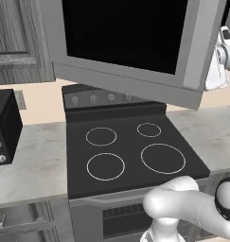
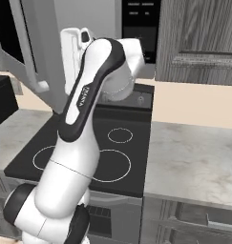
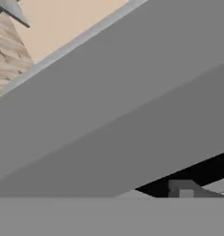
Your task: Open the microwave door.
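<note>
microwave door (image 1: 130, 42) hangs swung out over the black stove (image 1: 130, 151), light-grey frame, black glass, tilted toward left base cam. in right base view the door (image 2: 38, 52) is seen edge-on at upper left, microwave (image 2: 139, 19) button panel dark behind the arm. arm reaches up behind the door's right edge; claw (image 1: 225, 40) mostly hidden there, can't tell if apart or together. hand cam is close on grey door frame (image 3: 132, 92). toaster oven (image 1: 5, 125) on desk (image 1: 31, 165) at left

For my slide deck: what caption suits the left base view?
Microwave door swung open above the black stove, robot arm at lower right.
</note>
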You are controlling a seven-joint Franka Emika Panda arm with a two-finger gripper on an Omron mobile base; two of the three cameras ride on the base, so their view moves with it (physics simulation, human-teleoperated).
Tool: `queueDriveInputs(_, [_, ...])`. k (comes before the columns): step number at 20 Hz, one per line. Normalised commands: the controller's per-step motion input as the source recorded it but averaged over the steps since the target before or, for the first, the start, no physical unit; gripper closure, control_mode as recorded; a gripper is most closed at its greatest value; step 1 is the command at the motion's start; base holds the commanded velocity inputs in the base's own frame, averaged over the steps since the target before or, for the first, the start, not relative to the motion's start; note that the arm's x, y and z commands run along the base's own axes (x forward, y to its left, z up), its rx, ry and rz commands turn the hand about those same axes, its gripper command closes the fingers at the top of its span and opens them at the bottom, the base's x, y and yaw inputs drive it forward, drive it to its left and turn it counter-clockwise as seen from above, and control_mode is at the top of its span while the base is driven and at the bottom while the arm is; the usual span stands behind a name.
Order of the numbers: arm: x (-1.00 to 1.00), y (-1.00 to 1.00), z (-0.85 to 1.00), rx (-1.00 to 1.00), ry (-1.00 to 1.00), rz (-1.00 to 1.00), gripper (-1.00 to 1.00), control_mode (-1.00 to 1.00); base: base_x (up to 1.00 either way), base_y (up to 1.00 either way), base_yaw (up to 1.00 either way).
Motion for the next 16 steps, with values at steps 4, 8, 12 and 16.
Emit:
queueDriveInputs(4, [-0.73,0.68,-0.08,0.0,-0.08,0.47,-1.0,-1.0,0.0,0.0,0.0])
queueDriveInputs(8, [-0.81,0.9,-0.16,0.0,-0.22,0.33,-1.0,-1.0,0.0,0.0,0.0])
queueDriveInputs(12, [-0.82,1.0,-0.03,0.0,-0.35,0.2,-1.0,-1.0,0.0,0.0,0.0])
queueDriveInputs(16, [-0.63,1.0,-0.06,0.0,-0.4,0.07,-1.0,-1.0,0.0,0.0,0.0])
